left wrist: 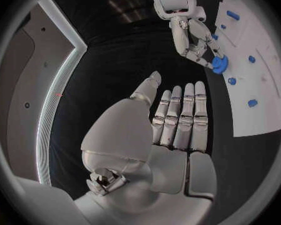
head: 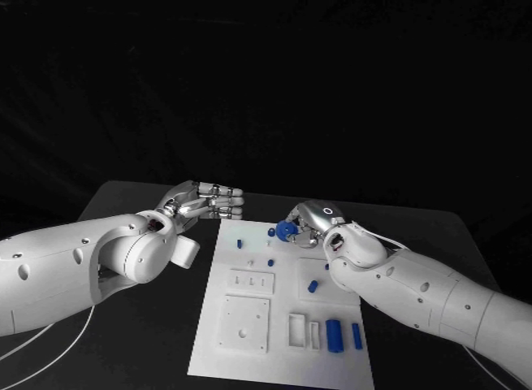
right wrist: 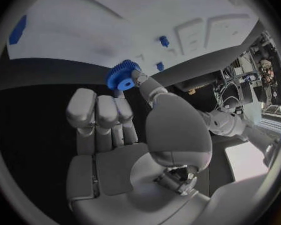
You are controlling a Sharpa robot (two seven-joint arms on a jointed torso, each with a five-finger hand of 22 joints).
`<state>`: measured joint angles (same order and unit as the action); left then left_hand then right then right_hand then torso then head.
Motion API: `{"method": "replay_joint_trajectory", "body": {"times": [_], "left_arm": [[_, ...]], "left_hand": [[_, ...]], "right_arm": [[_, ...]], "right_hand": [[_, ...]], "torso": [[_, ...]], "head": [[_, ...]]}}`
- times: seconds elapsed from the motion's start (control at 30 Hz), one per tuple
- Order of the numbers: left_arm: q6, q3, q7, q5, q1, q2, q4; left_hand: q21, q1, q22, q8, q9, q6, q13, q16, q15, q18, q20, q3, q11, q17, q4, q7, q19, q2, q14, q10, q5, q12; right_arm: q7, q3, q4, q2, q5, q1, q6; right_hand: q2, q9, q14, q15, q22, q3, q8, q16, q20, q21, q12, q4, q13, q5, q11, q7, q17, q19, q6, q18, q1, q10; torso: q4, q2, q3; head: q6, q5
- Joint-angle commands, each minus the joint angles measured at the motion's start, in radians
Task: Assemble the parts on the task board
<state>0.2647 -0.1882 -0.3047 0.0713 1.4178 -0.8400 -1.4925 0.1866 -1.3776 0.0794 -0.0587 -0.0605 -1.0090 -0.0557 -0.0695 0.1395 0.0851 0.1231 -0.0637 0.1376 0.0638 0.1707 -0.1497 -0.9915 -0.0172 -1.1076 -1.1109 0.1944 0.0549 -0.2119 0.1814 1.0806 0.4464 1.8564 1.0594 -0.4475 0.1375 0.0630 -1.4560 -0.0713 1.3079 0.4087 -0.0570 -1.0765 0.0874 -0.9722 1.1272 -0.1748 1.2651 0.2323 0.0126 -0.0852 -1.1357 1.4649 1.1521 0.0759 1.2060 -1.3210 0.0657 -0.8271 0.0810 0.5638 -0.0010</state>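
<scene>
The white task board (head: 236, 357) lies in the middle of the black table. My right hand (head: 316, 221) hovers over the board's far edge and pinches a blue gear (head: 287, 231) between thumb and a finger; the right wrist view shows the gear (right wrist: 120, 76) at the fingertips above the board (right wrist: 103, 25). My left hand (head: 207, 201) is off the board's far left corner, fingers straight and side by side, holding nothing. From the left wrist view that hand (left wrist: 178, 125) faces the right hand (left wrist: 193, 42) and the gear (left wrist: 220, 64).
Small blue pegs (head: 271, 262) and a blue piece (head: 313, 285) lie mid-board. Two long blue parts (head: 332, 333) rest near its front right. White square insets (head: 244, 322) sit on the board's left half. A pale cable (head: 55, 345) runs along the table's front left.
</scene>
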Motion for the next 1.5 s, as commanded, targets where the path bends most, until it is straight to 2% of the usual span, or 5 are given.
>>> {"method": "replay_joint_trajectory", "body": {"times": [0.03,0.27,0.5,0.97,1.5], "left_arm": [[-0.006,0.001,-0.006,0.003,0.002,0.002,-0.004],[-0.007,0.001,-0.007,0.003,0.002,0.008,-0.003],[-0.008,0.001,-0.007,0.003,0.002,0.014,-0.002],[-0.007,0.001,-0.007,0.003,0.003,0.021,0.000],[-0.007,0.002,-0.007,0.002,0.006,0.037,0.010]], "left_hand": [[0.005,0.006,-0.001,-0.003,-0.001,-0.001,-0.001,0.004,-0.001,0.001,0.001,0.000,0.000,0.000,0.005,0.000,0.006,0.003,0.009,0.010,0.005,0.004],[0.008,0.008,0.000,-0.003,-0.001,-0.003,-0.001,0.004,-0.002,0.002,0.000,-0.005,0.000,0.000,0.008,0.001,0.007,0.003,0.008,0.009,0.006,0.004],[0.008,0.008,0.000,-0.003,-0.001,-0.003,-0.001,0.004,-0.002,0.002,0.000,-0.005,0.000,0.000,0.008,0.001,0.007,0.003,0.008,0.009,0.006,0.004],[0.008,0.008,0.000,-0.003,-0.001,-0.003,-0.001,0.004,-0.002,0.002,0.000,-0.005,0.000,0.000,0.008,0.001,0.007,0.003,0.008,0.009,0.006,0.004],[0.010,0.013,0.000,-0.003,-0.001,-0.003,-0.001,0.004,-0.001,0.002,0.001,-0.009,0.000,0.000,0.008,0.000,0.009,0.005,0.010,0.008,0.005,0.004]], "right_arm": [[-0.019,-0.012,-0.007,-0.015,0.022,0.002,-0.011],[-0.017,-0.033,-0.034,-0.061,0.021,0.004,-0.003],[-0.018,-0.049,-0.069,-0.096,0.021,0.004,0.005],[-0.032,-0.055,-0.116,-0.131,0.026,0.005,0.031],[-0.041,-0.061,-0.143,-0.160,0.028,0.005,0.045]], "right_hand": [[0.004,0.001,-0.003,-0.005,0.120,-0.002,-0.005,-0.002,0.007,-0.004,0.002,0.010,0.002,-0.001,0.001,0.007,0.001,0.016,0.012,-0.003,0.000,-0.003],[0.003,0.001,-0.003,-0.006,0.120,-0.004,-0.005,-0.002,0.008,-0.003,0.002,0.017,0.002,0.003,0.002,0.007,0.003,0.016,0.009,-0.004,0.000,-0.002],[0.003,0.001,-0.002,-0.006,0.120,-0.004,-0.005,-0.001,0.008,-0.003,0.001,0.018,0.002,0.003,0.002,0.007,0.003,0.016,0.008,-0.004,0.000,-0.002],[0.004,0.001,-0.002,-0.005,0.119,-0.004,-0.005,0.002,0.007,0.001,-0.005,0.023,-0.001,-0.003,0.001,0.006,0.008,0.015,0.006,-0.004,0.003,0.002],[0.006,0.001,-0.002,-0.005,0.119,-0.006,-0.005,0.003,0.008,0.002,-0.007,0.027,-0.003,0.000,0.001,0.005,0.009,0.016,0.004,-0.004,0.003,0.003]], "torso": [[0.0021,0.000,0.0017],[0.0034,-0.002,-0.0012],[0.0023,-0.001,0.0000],[0.0007,-0.002,-0.0032],[-0.0004,-0.001,-0.0029]], "head": [[-0.002,0.000],[-0.004,-0.001],[-0.005,-0.001],[-0.009,-0.003],[0.001,-0.005]]}}
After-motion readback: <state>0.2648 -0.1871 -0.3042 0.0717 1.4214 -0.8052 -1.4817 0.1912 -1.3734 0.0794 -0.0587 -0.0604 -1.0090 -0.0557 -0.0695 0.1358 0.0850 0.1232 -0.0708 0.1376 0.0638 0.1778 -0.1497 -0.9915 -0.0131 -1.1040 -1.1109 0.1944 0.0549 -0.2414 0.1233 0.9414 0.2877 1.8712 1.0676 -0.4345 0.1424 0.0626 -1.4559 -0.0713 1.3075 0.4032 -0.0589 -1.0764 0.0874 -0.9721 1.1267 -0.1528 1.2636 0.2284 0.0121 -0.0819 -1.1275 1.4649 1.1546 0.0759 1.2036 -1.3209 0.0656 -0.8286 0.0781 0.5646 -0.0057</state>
